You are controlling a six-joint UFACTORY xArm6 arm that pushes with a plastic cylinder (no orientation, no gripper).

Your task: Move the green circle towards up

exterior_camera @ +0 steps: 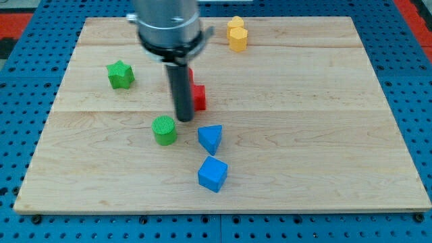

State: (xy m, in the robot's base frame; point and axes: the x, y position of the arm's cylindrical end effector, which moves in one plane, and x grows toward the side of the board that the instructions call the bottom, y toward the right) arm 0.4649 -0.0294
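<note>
The green circle (164,129) is a short green cylinder left of the board's middle. My tip (183,119) is at the end of the dark rod, just to the right of and slightly above the green circle, close to its upper right edge. I cannot tell whether it touches the circle. A red block (198,96) sits behind the rod, partly hidden by it, so its shape is unclear.
A green star (120,74) lies at upper left. A blue triangle-like block (210,138) and a blue cube (213,173) lie right of and below the green circle. A yellow block (237,34) stands at the top. The wooden board (337,135) rests on a blue pegboard.
</note>
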